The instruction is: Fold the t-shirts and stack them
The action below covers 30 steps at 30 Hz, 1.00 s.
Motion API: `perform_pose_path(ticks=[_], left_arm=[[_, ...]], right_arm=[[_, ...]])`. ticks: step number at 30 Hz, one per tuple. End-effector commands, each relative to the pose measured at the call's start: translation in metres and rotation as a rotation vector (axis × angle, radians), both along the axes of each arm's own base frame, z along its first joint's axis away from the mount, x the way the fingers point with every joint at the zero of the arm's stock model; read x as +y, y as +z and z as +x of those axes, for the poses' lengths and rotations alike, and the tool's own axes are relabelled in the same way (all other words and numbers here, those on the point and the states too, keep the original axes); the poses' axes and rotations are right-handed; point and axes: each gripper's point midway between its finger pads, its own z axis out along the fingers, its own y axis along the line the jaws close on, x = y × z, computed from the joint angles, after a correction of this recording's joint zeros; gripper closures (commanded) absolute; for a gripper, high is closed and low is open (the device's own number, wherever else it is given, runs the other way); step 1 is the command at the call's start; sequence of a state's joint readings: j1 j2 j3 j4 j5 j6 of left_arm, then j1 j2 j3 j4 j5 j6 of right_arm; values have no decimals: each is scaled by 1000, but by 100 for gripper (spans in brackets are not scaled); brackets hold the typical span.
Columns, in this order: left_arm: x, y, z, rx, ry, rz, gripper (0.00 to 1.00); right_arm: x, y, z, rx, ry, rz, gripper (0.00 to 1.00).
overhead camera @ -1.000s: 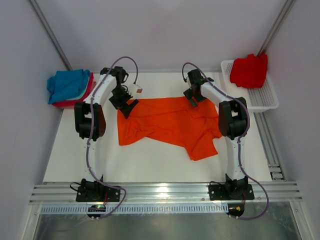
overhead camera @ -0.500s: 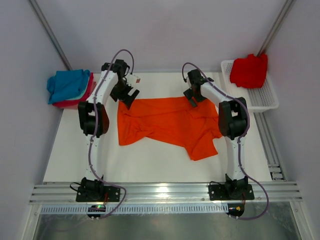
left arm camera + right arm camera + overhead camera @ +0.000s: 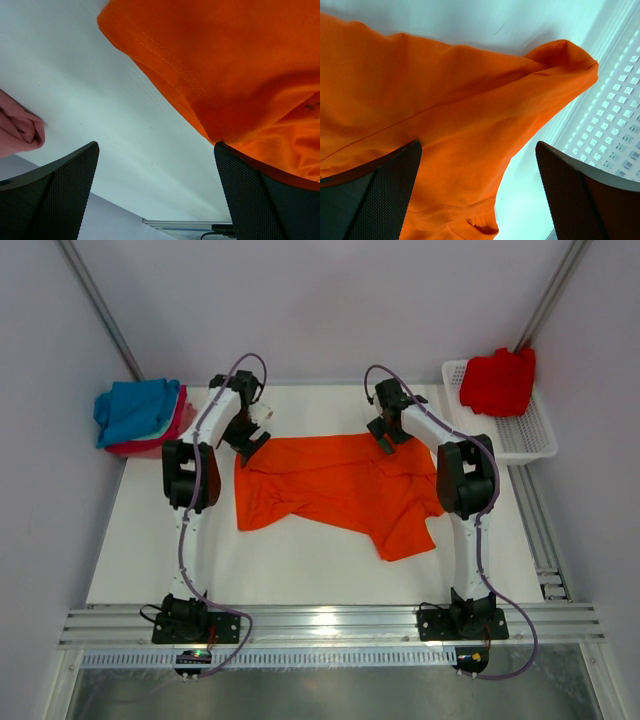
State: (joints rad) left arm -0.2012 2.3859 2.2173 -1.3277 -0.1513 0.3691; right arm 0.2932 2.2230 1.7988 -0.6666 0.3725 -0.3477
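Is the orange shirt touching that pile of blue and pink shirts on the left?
Apart. The top view shows bare white table between the orange shirt and the pile.

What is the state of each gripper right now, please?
Left gripper: open, empty, at the edge of the orange shirt.
Right gripper: open, empty, over the orange shirt.

Between the fingers [image 3: 375, 200] of the right gripper [image 3: 478, 144], the orange t-shirt [image 3: 445, 100] is soft, matt, creased cloth with stitched hems. The fingers wear black, finely dimpled matt pads. Beside that gripper, the basket [image 3: 615, 110] is white plastic mesh and the table [image 3: 445, 15] is smooth, matt white.
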Motion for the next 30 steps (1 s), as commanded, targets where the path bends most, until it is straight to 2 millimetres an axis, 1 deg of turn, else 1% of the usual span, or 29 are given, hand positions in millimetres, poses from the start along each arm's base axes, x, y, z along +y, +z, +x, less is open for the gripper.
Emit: perform_pose_path(ticks=[1, 4, 10, 13, 15, 16, 17, 18, 19, 20, 21, 22, 23, 24, 25, 26, 27, 29, 30], left_arm=[[5, 2, 19, -84, 24, 51, 1], [4, 0, 22, -87, 24, 56, 1], [9, -3, 14, -53, 5, 87, 1], [5, 7, 13, -72, 22, 57, 1], [3, 18, 21, -117, 35, 45, 1], [1, 23, 27, -144, 39, 38, 1], [0, 33, 36, -187, 42, 30, 1], [0, 37, 42, -212, 47, 34, 1], [2, 43, 54, -269, 55, 45, 1], [3, 47, 60, -306, 63, 51, 1], [3, 47, 66, -334, 70, 51, 1], [4, 44, 70, -349, 77, 53, 1], [3, 44, 81, -398, 87, 49, 1], [1, 42, 84, -408, 99, 44, 1], [0, 35, 89, -412, 110, 38, 1], [-2, 38, 90, -421, 116, 30, 1], [-4, 26, 91, -403, 125, 27, 1], [-5, 19, 92, -386, 131, 21, 1], [-6, 9, 91, -367, 131, 24, 1]], right_arm=[[0, 15, 5, -52, -21, 10, 1], [-1, 16, 6, -52, -19, 4, 1], [-1, 16, 6, -54, -17, -1, 0], [-2, 18, 6, -57, -17, -6, 1], [-2, 20, 6, -59, -17, -6, 1], [-1, 26, 6, -69, -17, 0, 1], [-2, 30, 7, -77, -18, 4, 1], [0, 36, 10, -92, -15, 12, 1], [1, 42, 12, -107, -16, 15, 1], [1, 48, 13, -121, -14, 18, 1], [2, 53, 16, -136, -12, 19, 1], [2, 57, 20, -149, -7, 16, 1], [0, 58, 21, -154, -9, 4, 1], [-1, 61, 24, -166, -6, -4, 1], [-5, 59, 26, -167, -8, -28, 1], [-6, 59, 27, -169, -10, -38, 1], [-7, 58, 28, -170, -8, -44, 1], [-8, 57, 30, -174, -10, -57, 1], [-12, 56, 32, -182, -21, -71, 1]])
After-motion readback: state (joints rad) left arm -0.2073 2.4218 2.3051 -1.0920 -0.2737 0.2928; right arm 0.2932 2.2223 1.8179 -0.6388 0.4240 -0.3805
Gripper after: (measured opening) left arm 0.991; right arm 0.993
